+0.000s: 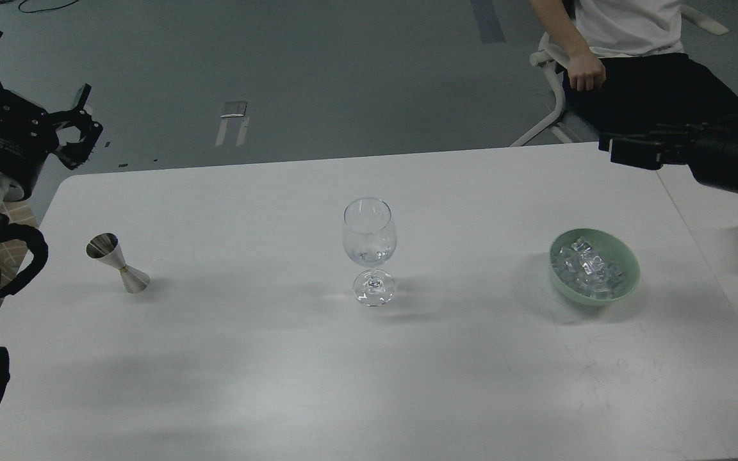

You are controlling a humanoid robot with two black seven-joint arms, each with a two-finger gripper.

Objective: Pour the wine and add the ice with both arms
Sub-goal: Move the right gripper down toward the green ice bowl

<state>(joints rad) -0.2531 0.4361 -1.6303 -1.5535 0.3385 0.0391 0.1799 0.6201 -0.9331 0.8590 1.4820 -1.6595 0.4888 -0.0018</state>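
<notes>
nothing held: my left gripper is spread, my right gripper unreadable. next, the right reaches into the bowl for the ice.

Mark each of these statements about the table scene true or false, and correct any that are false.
1. The wine glass stands upright near the middle of the table. True.
2. The ice lies in a red plate. False: it is piled in a pale green bowl.
3. The metal jigger is to the left of the glass. True.
4. The left tool is holding the jigger. False: it is raised at the table's far left corner, apart from the jigger, prongs spread and empty.
5. The right tool is dipping into the bowl. False: it is beyond the bowl, at the table's far right edge.
</notes>
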